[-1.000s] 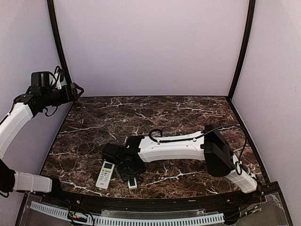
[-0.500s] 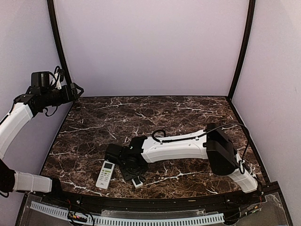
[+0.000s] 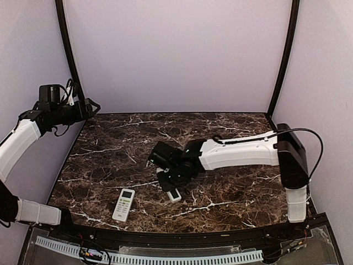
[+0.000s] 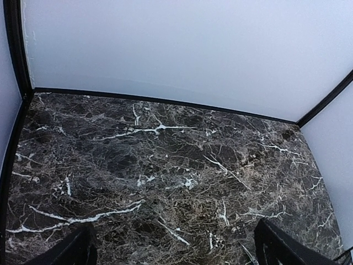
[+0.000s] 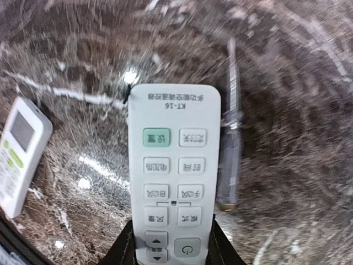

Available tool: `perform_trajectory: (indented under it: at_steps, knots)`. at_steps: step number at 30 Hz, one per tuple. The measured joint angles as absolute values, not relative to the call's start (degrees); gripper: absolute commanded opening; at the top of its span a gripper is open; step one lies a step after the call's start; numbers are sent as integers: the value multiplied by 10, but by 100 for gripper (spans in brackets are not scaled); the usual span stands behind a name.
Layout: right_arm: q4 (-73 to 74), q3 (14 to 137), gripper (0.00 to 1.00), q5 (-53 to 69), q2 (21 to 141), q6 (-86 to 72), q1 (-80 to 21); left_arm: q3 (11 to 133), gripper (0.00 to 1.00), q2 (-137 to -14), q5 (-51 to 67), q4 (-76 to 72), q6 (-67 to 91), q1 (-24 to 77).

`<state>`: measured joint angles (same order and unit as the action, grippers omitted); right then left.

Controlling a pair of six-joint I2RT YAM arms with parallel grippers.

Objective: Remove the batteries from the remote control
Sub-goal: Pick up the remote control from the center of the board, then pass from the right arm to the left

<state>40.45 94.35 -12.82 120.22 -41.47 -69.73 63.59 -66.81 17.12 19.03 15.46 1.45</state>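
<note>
Above, the right gripper (image 3: 169,184) has lifted the remote control (image 3: 174,194) a little over the front part of the table, clamped on it, with a second remote (image 3: 123,204) left lying; the left gripper (image 3: 91,107) hangs spread wide, far left. Left wrist: only marble table (image 4: 165,165). Right wrist: remote button-side up, batteries unseen, likely still inside.

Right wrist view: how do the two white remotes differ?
The KT-16 remote is clamped in the right gripper; the screen remote lies free on the table. The KT-16 remote's face shows only buttons here, its display out of view beyond the gripper; the screen remote has a grey display at one end. Both are white, slim and face up.
</note>
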Motion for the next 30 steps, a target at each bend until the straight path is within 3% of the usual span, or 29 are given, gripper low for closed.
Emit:
perform_trajectory:
  at_steps: [10,20,30]
  knots:
    - [205,797,2,53,944,-312,-552,597,99,-667,340,113,152,40]
    - [190,791,1,285,896,-237,-530,561,99,-644,533,23,140,157]
    - [212,826,0,417,894,-216,-530,561,96,-670,611,-17,146,244]
